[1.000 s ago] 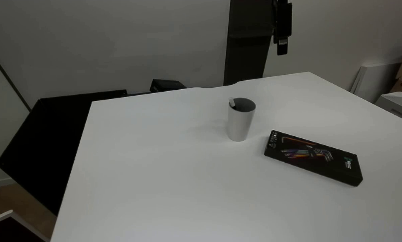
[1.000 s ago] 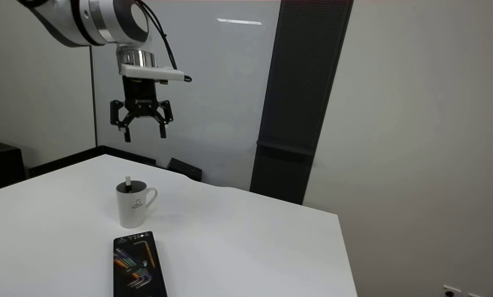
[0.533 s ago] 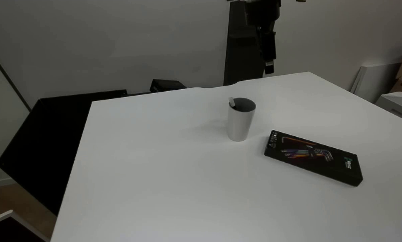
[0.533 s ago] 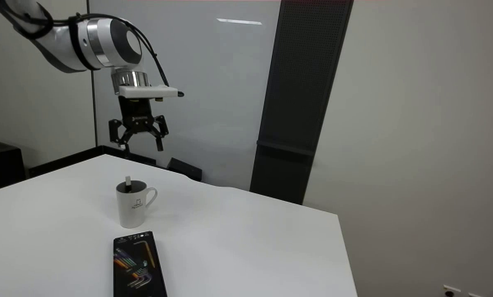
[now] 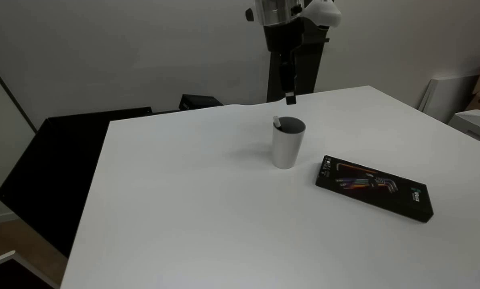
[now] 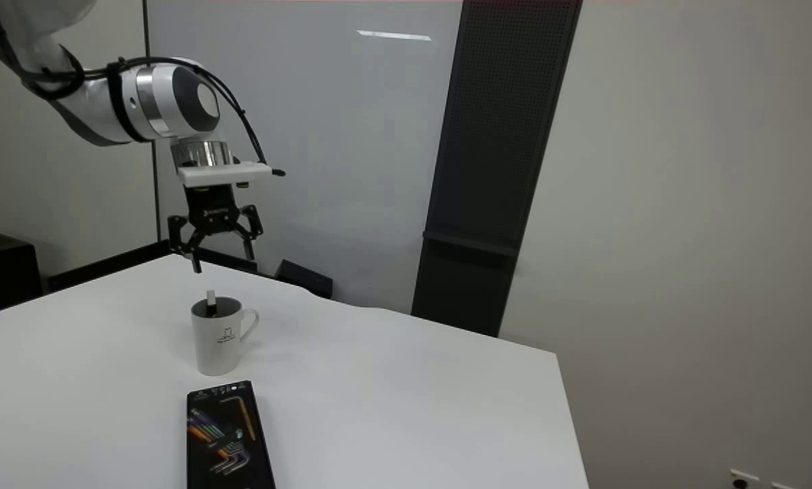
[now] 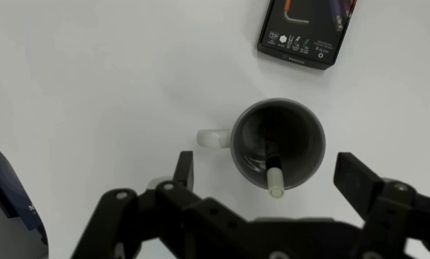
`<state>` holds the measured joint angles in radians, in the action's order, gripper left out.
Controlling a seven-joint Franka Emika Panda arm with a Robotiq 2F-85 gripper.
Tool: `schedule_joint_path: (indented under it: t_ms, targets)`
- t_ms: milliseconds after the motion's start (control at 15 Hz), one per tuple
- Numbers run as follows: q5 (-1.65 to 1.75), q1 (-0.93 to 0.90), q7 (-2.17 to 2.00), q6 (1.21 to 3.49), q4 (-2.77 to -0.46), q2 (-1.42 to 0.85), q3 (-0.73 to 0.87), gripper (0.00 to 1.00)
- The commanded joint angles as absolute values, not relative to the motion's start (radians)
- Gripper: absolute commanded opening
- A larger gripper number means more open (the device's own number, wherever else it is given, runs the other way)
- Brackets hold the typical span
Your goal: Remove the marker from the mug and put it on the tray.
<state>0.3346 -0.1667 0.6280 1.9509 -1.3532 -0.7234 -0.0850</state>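
The marker stands tilted in the mug, its pale end above the rim, in both exterior views point(image 5: 276, 121) point(image 6: 210, 299). The wrist view shows the marker point(image 7: 275, 178) leaning on the rim, its dark part inside. The light-grey mug point(image 5: 286, 150) point(image 6: 215, 346) point(image 7: 213, 139) stands upright, handle to the left in the wrist view. The tray point(image 5: 374, 188) point(image 6: 229, 435) point(image 7: 301, 36) appears as a flat black box printed with coloured hex keys, near the mug. My gripper point(image 5: 290, 99) point(image 6: 223, 261) point(image 7: 265, 162) is open and empty above the mug, fingers either side of the marker's end, apart from it.
The white table point(image 5: 183, 208) carries the mug and the box. A black panel point(image 5: 63, 172) lies beyond the table's edge. A dark blue object point(image 7: 6, 183) shows at the left edge of the wrist view. A tall dark column point(image 6: 501, 170) stands by the wall.
My open gripper has come down and across toward the mug, moving down and left in both exterior views. The mug, marker and box have not moved.
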Motion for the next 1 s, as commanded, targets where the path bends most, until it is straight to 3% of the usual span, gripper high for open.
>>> schedule_joint_path:
  t_ms: [0,933]
  targets:
    - [0.339,-0.196,0.529,1.926,-1.245,-0.808,-0.081,1.0]
    - [0.327,-0.226,0.436,1.847,-1.091,-0.95,-0.078,1.0]
